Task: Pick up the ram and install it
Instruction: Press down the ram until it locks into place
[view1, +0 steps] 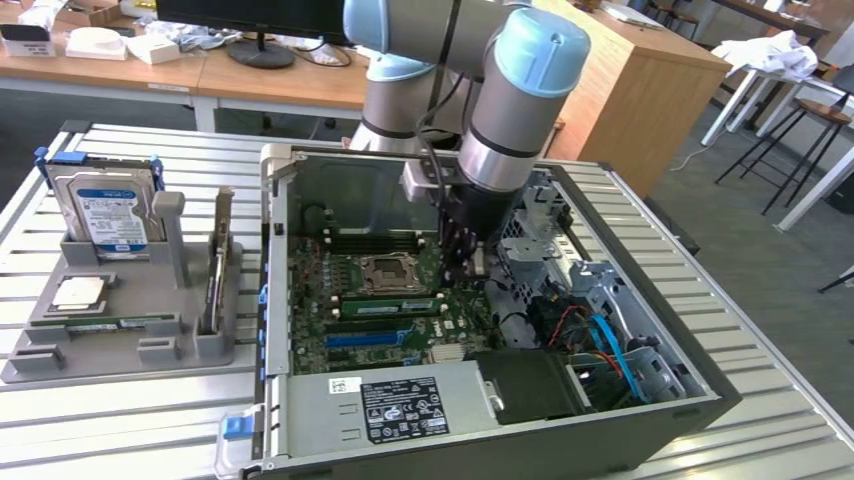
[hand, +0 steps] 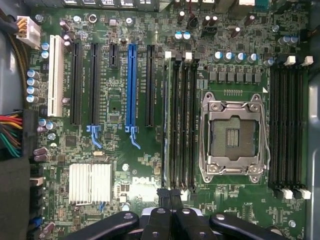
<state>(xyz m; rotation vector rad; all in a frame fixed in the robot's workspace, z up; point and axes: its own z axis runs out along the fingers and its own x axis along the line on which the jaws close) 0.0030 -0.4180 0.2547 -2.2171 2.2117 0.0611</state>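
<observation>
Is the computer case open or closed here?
Open: the computer case has no side panel on, and the motherboard lies exposed.

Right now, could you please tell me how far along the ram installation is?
Done, apparently: the ram stands on edge on the motherboard beside the CPU socket. In hand: nothing; the shut fingers sit low at that stick's end. Left: whether it is fully seated and latched, I cannot tell.
</observation>
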